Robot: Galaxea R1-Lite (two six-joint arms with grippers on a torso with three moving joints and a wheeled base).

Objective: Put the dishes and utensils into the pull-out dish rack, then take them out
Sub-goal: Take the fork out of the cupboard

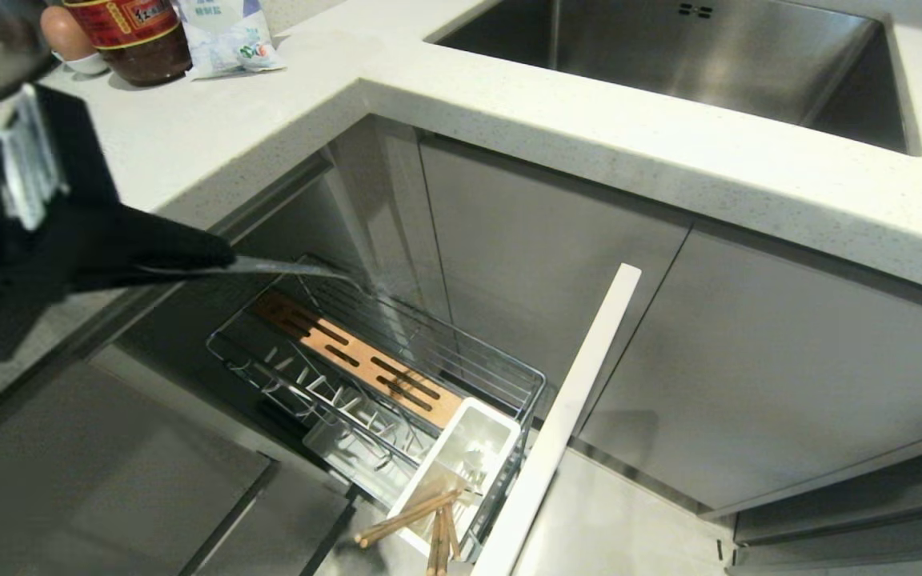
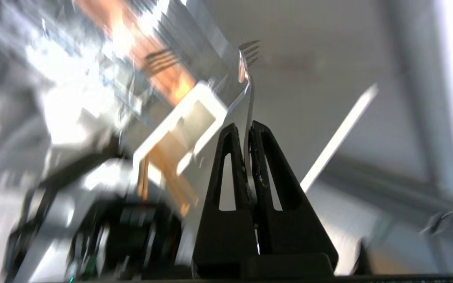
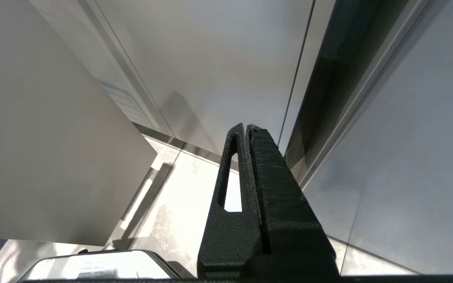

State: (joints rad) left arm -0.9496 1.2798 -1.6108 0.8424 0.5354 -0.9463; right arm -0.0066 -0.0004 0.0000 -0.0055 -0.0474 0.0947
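1. The fork (image 2: 249, 78) is pinched by its handle in the left gripper (image 2: 247, 127), held slanting downward above the rack's back end
2. The pull-out dish rack (image 1: 381, 368) stands open; chopsticks (image 1: 409, 520) lean in its white caddy (image 1: 461, 456)
3. The right gripper (image 3: 246, 127), jaws pressed together and empty, hangs near the cabinet doors (image 3: 218, 59)
4. The countertop (image 1: 589, 128) overhangs the cabinets

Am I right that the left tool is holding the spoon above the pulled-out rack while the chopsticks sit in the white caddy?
Not quite: the left tool holds a fork, not a spoon; the left wrist view shows its tines. The rest stands: in the head view it is above the pulled-out rack, and the chopsticks sit in the white caddy.
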